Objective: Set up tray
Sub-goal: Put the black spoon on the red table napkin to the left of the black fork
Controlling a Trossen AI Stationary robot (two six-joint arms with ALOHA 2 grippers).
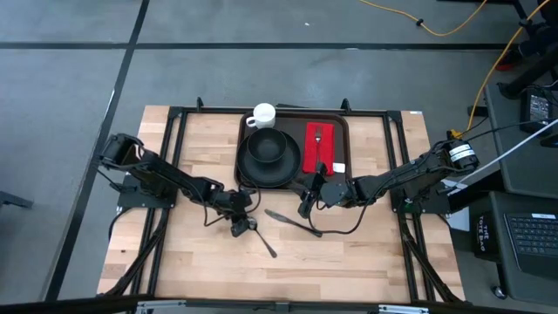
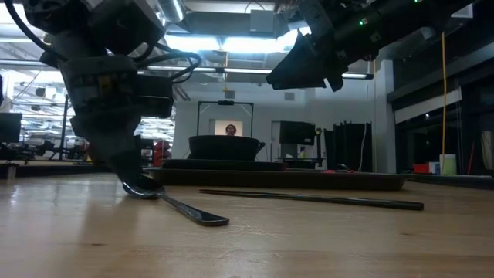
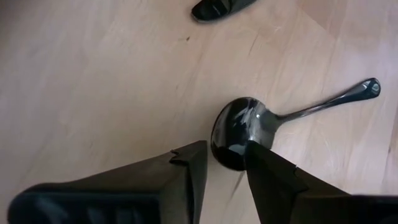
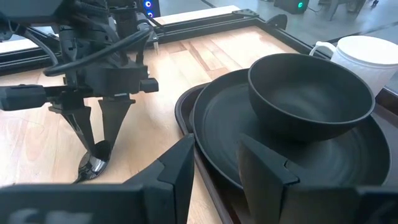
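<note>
The left gripper (image 3: 222, 167) stands spread astride the glossy dark metal spoon's (image 3: 239, 129) bowl, seemingly touching. The right gripper (image 4: 214, 165), spread, hovers just before the dark brown plastic tray (image 1: 338, 121).

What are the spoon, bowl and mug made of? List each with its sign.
Spoon: dark polished metal, apparently; its bowl mirrors light.
Bowl: matte black, ceramic or plastic; dull and even, with no sharp glints.
Mug: white, probably glazed ceramic; smooth with a thick rim.

White mug (image 1: 263, 114), black bowl (image 1: 268, 146) on black plate (image 1: 248, 170), fork (image 1: 318, 139) on red napkin (image 1: 320, 148). Spoon (image 1: 264, 240) and knife (image 1: 292, 221) lie on bench (image 1: 192, 262).
</note>
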